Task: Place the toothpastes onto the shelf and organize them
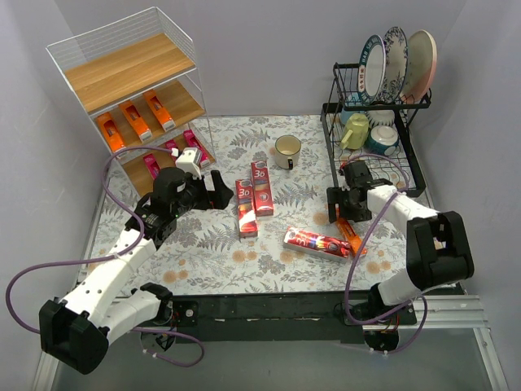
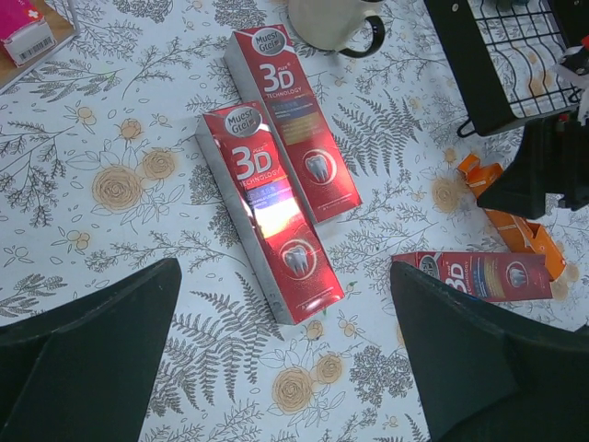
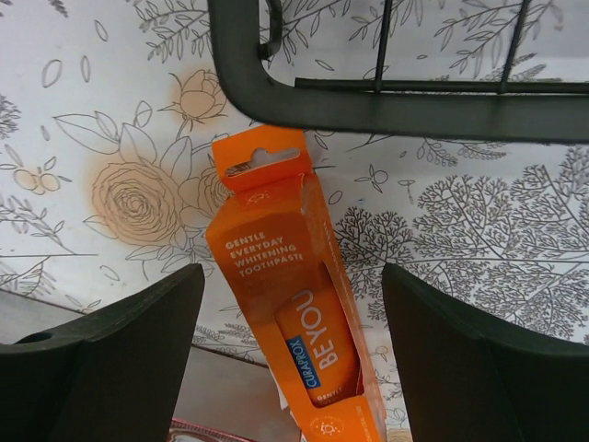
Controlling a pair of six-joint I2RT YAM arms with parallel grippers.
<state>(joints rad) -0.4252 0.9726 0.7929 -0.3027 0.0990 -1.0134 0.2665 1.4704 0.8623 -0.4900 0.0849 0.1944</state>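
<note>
**Toothpaste cartons, shelf and surroundings: stock as seen**

Item: shelf (image 1: pixel 130 69), white wire with wooden boards, far left corner. The top board was bare. The middle board held three orange cartons (image 1: pixel 134 120) side by side. The bottom board held pink cartons (image 1: pixel 151 165), one with a white end at the front edge.

Item: two red cartons (image 2: pixel 267 212), marked "3D", lay flat and touching side by side in the middle of the flowered tablecloth (image 1: pixel 220 261).

Item: a third red carton (image 1: pixel 317 241) lay flat nearer the front, well apart from the pair.

Item: one orange carton (image 3: pixel 294 313) lay flat on the cloth beside the third red carton. Its tab end was just short of the dish rack.

Item: left gripper (image 2: pixel 285 272), fingers spread wide and holding nothing, hung just to the left of the red pair.

Item: right gripper (image 3: pixel 293 276), fingers parted on either side of the orange carton with a gap on each side, not clamped on it.

Obstacles: the black dish rack (image 1: pixel 370 130), loaded with plates (image 1: pixel 399 61), stood close ahead of the right gripper. A cream mug (image 1: pixel 286 151) stood just beyond the red pair.
</note>
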